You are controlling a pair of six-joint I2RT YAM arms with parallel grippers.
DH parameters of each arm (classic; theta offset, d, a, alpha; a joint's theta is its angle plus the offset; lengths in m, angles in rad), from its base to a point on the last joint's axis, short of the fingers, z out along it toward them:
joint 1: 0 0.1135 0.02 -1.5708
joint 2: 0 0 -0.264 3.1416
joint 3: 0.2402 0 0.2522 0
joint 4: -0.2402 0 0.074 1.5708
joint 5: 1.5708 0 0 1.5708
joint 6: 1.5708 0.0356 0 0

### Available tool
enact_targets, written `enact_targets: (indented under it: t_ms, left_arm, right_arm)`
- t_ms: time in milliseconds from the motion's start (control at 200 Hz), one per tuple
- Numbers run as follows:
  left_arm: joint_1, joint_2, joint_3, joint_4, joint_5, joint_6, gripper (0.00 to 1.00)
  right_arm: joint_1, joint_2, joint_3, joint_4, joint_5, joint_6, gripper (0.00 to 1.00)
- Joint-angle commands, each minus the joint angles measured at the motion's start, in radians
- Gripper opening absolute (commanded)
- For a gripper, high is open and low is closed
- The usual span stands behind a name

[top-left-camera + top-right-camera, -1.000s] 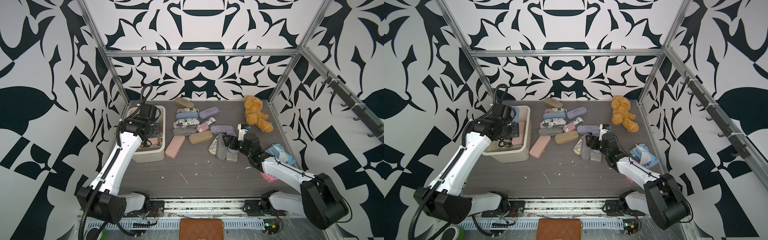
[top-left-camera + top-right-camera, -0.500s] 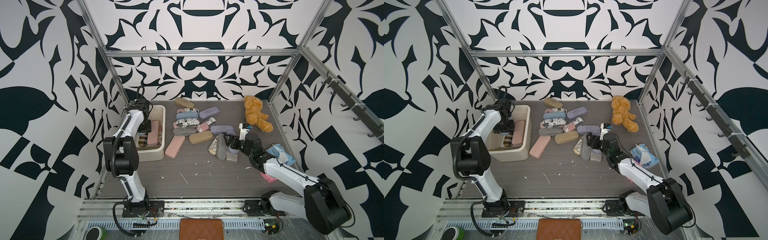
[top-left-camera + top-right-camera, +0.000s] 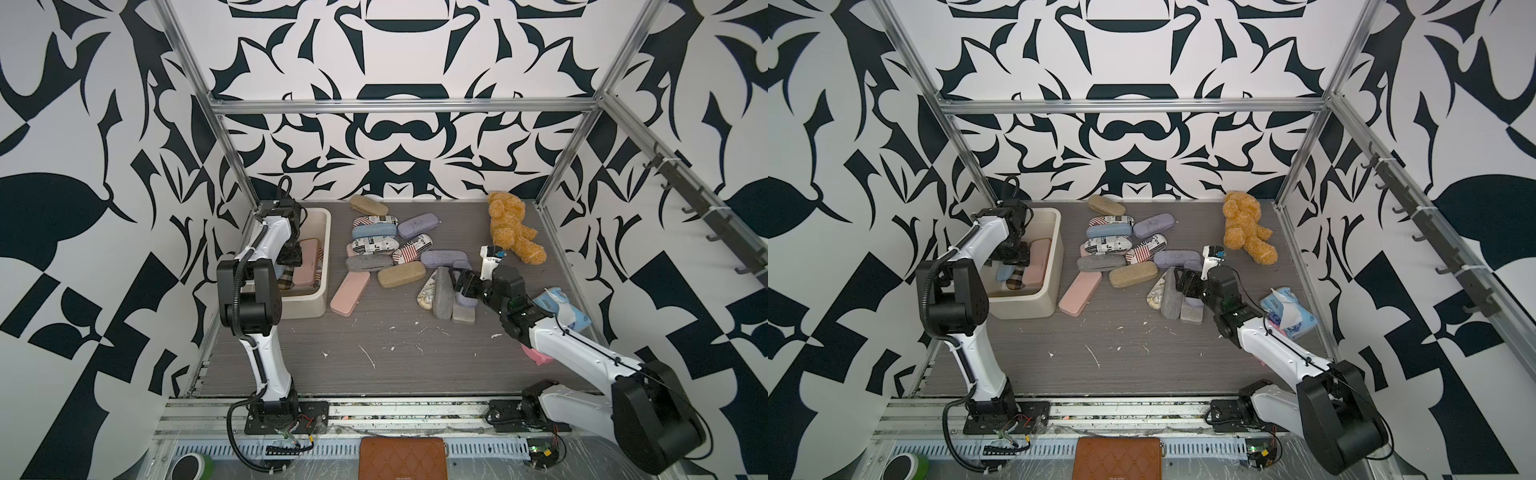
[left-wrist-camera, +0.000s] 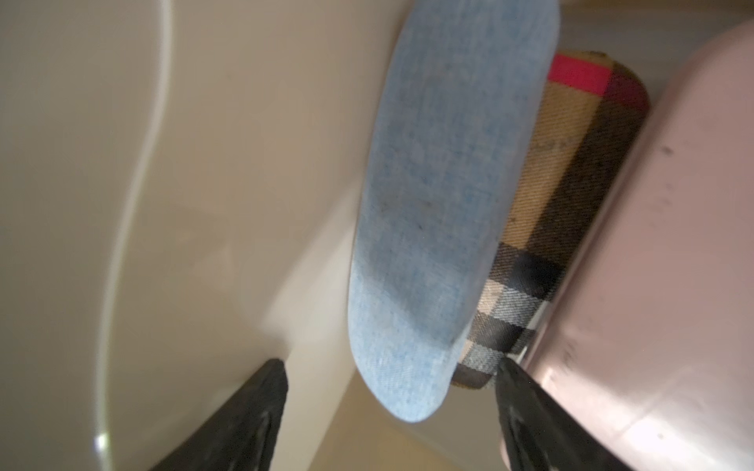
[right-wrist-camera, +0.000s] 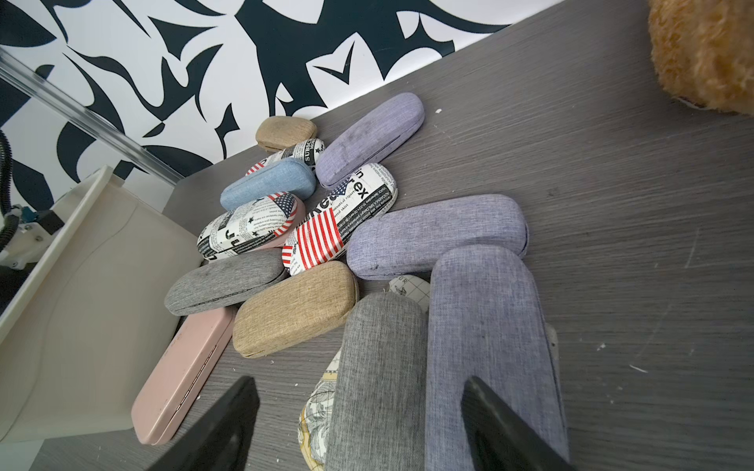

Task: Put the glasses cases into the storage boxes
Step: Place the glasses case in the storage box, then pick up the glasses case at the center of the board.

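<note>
Right jaws wide, straddling the grey case; long axis runs straight away from them, lilac case tight alongside. Left jaws apart over blue case in tub.

The right end effector, jaws apart, over a grey case beside a lilac case, cream tub nearby.

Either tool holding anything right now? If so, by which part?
Nothing held. Left tool stands open inside the cream plastic tub, jaws clear of the blue fabric glasses case. Right tool is open over the grey fabric case.
</note>
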Motion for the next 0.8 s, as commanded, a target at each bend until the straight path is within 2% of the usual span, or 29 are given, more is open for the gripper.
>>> enact_targets:
  t_ms: [0, 155, 255, 330, 430, 565, 710, 795]
  left_arm:
    - [-0.010, -0.074, 0.046, -0.057, -0.026, -0.012, 0.84]
    - [-0.106, -0.240, 0.087, -0.069, -0.038, -0.022, 0.84]
    - [-0.192, -0.360, 0.123, -0.080, 0.063, -0.065, 0.84]
    - [-0.281, -0.447, 0.071, -0.030, 0.150, -0.116, 0.83]
    - [-0.428, -0.506, -0.042, 0.037, 0.205, -0.181, 0.82]
    - [-0.579, -0.441, -0.138, 0.079, 0.217, -0.264, 0.81]
    - [-0.723, -0.332, -0.188, 0.118, 0.138, -0.307, 0.82]
    - [-0.761, -0.250, -0.181, 0.177, 0.249, -0.312, 0.84]
  right_arm:
    - [-0.001, -0.024, 0.026, 0.015, 0.018, -0.009, 0.82]
    - [-0.001, -0.038, 0.023, 0.011, 0.025, -0.011, 0.82]
    - [-0.001, -0.030, 0.024, 0.014, 0.022, -0.011, 0.82]
    - [-0.001, -0.023, 0.024, 0.017, 0.024, -0.011, 0.82]
    - [-0.001, -0.021, 0.023, 0.018, 0.034, -0.011, 0.81]
    - [-0.001, -0.018, 0.022, 0.018, 0.039, -0.012, 0.81]
    - [-0.001, -0.009, 0.023, 0.018, 0.040, -0.014, 0.81]
    - [-0.001, -0.007, 0.023, 0.014, 0.055, -0.012, 0.81]
